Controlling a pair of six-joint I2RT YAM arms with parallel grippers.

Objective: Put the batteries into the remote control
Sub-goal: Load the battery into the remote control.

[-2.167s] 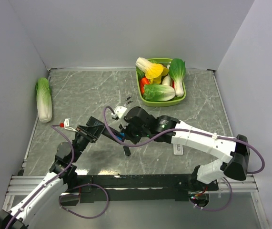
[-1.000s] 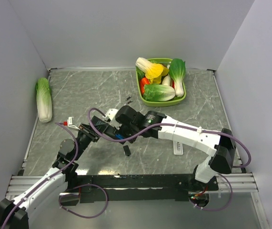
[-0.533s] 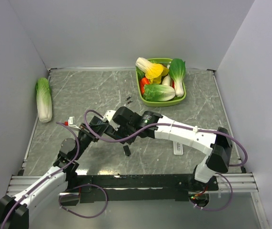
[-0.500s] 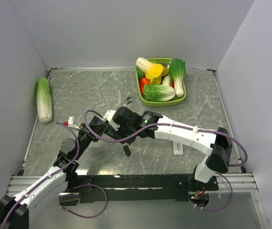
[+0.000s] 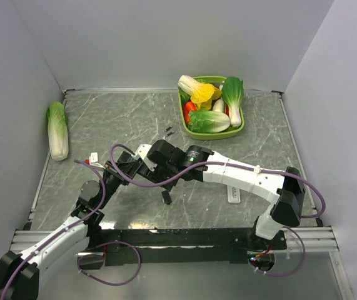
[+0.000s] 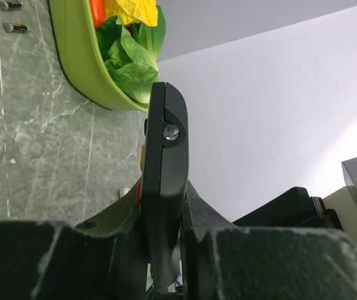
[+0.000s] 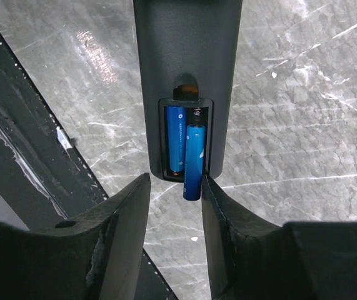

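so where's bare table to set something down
Bare table from the cabbage across to the two tiny dark bits beside the green tray; also between the tray and the right arm. Crowded mid-table around the held remote control and the loose dark piece.

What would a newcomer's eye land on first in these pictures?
Probably the remote control in the right wrist view, its back compartment open: one blue battery sits seated in it, while a second battery pokes out past the lower edge, with the right gripper open around it. From above, the bright green tray of vegetables at the far side stands out. The left gripper clamps the remote edge-on.
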